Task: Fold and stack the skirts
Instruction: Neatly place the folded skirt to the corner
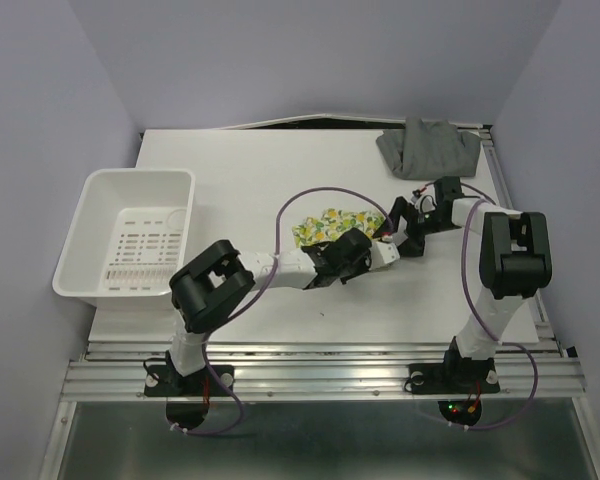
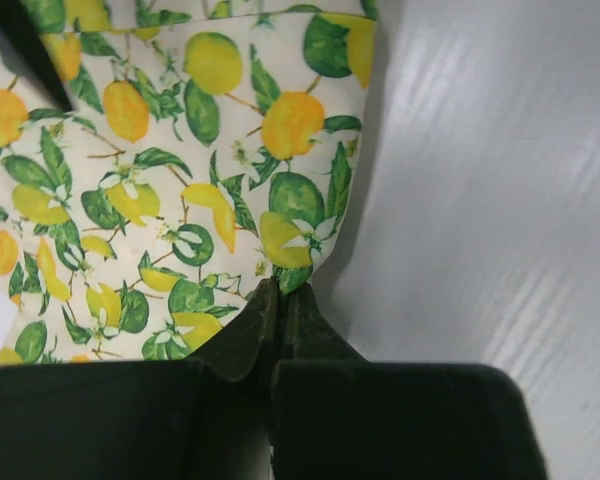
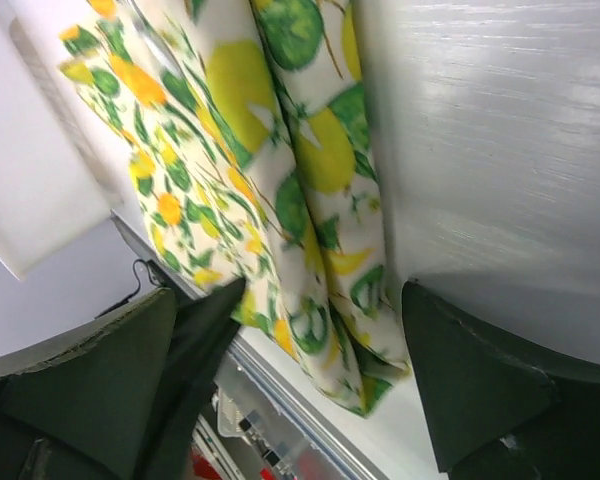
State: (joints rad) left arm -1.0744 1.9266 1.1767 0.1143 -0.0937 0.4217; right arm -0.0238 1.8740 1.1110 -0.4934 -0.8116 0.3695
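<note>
As my two arms meet over the middle of the white table (image 1: 260,170), my left gripper (image 2: 282,298) is clenched tight on a corner of the lemon-print skirt (image 2: 160,180). Its two dark fingers are pressed together with the tip of the cloth caught between them. Pale fabric scattered with yellow lemons, orange fruit, small white blossoms and green leaves fills that wrist view from 9 o'clock round to 1 o'clock. It lies mostly smooth there, and bare tabletop runs down the 3 o'clock side. My right gripper (image 3: 320,325) stands released, jaws wide apart, with a doubled, folded edge of the same skirt running between them. Whether either finger touches the cloth I cannot tell. Seen from above, the lemon-print skirt lies near the centre of the table, partly hidden under my two wrists. The grey skirt (image 1: 427,147) lies folded in a flat rectangle at the table's 1 o'clock corner, well apart from the printed one. A white perforated basket (image 1: 138,173) rests at the 9 o'clock edge.
</note>
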